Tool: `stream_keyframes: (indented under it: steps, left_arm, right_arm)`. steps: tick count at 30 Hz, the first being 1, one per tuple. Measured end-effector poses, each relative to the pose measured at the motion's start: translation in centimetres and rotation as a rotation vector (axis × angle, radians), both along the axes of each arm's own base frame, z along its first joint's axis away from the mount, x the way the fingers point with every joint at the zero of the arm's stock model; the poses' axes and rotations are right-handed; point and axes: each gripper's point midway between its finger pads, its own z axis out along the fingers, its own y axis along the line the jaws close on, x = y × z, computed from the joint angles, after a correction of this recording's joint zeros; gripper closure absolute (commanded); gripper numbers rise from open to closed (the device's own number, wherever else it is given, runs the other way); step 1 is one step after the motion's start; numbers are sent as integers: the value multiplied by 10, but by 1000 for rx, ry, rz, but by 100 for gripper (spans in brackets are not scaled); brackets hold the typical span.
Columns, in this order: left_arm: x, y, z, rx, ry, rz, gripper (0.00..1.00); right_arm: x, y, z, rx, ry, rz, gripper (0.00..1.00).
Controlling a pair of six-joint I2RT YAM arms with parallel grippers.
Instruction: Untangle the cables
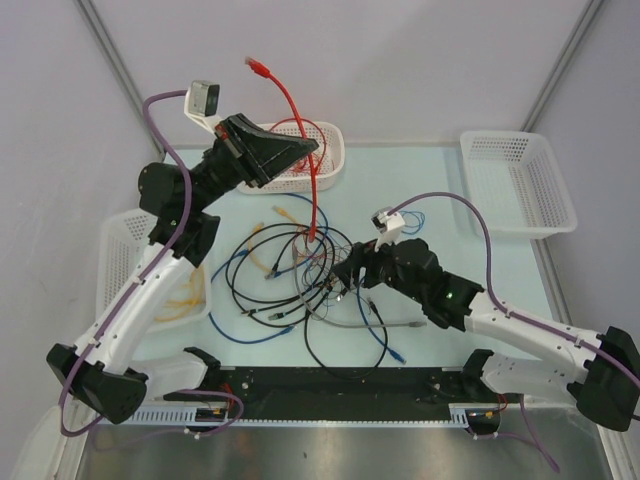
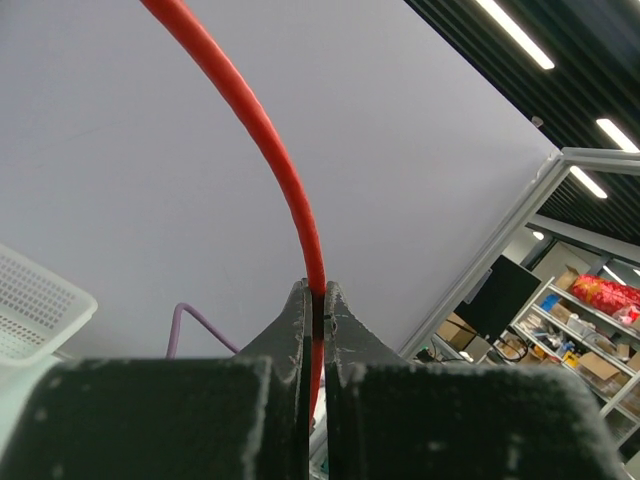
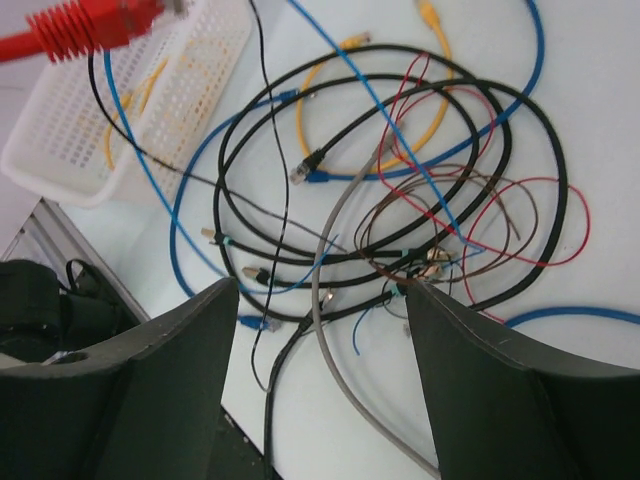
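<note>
One cable freed: the thick red cable with a moulded plug (image 1: pixel 291 100) is pinched tight in the left gripper (image 2: pixel 314 300) and raised over the table, its lower end hanging free above the heap. The thin blue, black, grey, yellow and red wires (image 1: pixel 300 285) lie knotted mid-table, so most of the job looks undone. The right gripper (image 3: pixel 318 310) hangs wide above them, holding nothing. The red cable's lower end hangs clear of the knot.
</note>
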Motion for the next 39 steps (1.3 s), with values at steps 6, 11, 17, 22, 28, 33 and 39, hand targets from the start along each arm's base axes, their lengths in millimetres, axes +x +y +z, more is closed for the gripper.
stream_keyframes:
  steps: [6,11,17,22,28,33,39]
  left_arm:
    - [-6,2,1,-2,-4,-3,100]
    - [-14,4,2,-5,-10,-9,100]
    - [-18,5,-2,4,-13,-7,100]
    - [-18,5,-7,24,-19,11,100]
    - [-15,5,-18,55,-29,42,100]
    - [5,6,-41,127,17,146,100]
    - [43,13,-104,300,163,327,100]
  right_arm:
    - [26,-1,-4,-29,-65,-75,27]
    - [51,4,-44,-110,-44,-110,32]
    - [68,5,-74,-177,-30,-147,84]
    - [73,-7,-47,-149,-81,-206,100]
    - [59,-45,57,1,-225,-299,100]
    - [37,-92,162,153,-338,-397,100]
    - [10,-140,245,279,-421,-475,100]
